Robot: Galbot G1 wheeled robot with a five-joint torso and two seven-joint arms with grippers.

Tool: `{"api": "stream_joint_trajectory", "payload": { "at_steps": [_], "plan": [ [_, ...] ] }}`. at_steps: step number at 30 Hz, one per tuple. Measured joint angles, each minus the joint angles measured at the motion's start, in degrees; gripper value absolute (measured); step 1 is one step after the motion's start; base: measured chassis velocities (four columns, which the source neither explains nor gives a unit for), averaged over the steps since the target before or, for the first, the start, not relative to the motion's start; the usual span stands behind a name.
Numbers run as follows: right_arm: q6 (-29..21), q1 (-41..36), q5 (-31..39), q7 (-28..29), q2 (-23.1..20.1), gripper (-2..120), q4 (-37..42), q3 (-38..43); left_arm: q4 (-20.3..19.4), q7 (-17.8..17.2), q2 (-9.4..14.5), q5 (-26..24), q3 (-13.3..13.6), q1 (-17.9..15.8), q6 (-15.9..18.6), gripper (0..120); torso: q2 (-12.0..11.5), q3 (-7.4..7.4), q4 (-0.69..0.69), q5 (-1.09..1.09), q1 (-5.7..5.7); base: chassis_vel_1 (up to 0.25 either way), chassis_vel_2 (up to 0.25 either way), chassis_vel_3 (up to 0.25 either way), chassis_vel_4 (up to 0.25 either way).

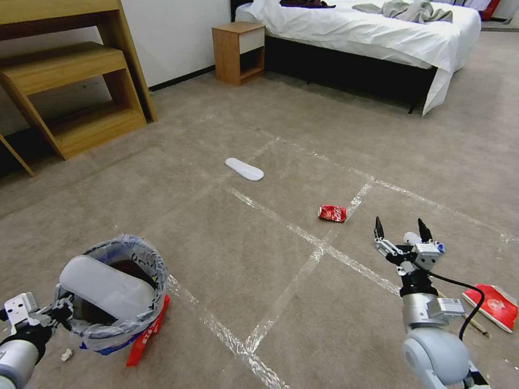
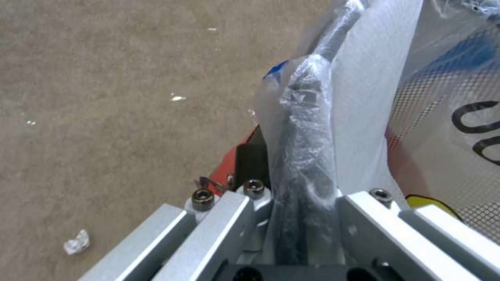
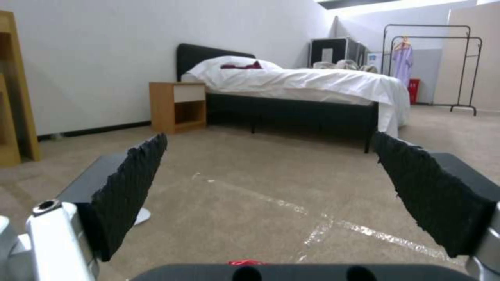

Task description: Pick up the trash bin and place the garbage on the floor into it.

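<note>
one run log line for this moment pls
left claw: shut on trash bin rim, insole inside | right claw: open, empty, above floor | loose: insole, crushed can

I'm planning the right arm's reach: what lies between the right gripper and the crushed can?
In the head view, only bare carpet crossed by a tape line separates the open right gripper from the can.

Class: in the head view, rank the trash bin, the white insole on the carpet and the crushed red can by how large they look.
1. trash bin, nearest the camera
2. white insole
3. crushed can
</note>
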Motion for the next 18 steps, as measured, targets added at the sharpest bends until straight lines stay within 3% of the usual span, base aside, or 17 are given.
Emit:
{"api": "stream_joint_trajectory", "payload": {
  "at_steps": [18],
  "plan": [
    [-0.3,0.0,0.0,0.0,0.2,99,-0.2,0.0,0.1,0.2,-0.4,0.2,-0.1,0.5,-0.3,1,0.0,0.0,0.0,0.0,0.0,-0.061,0.063,0.075,-0.067]
  ]
}}
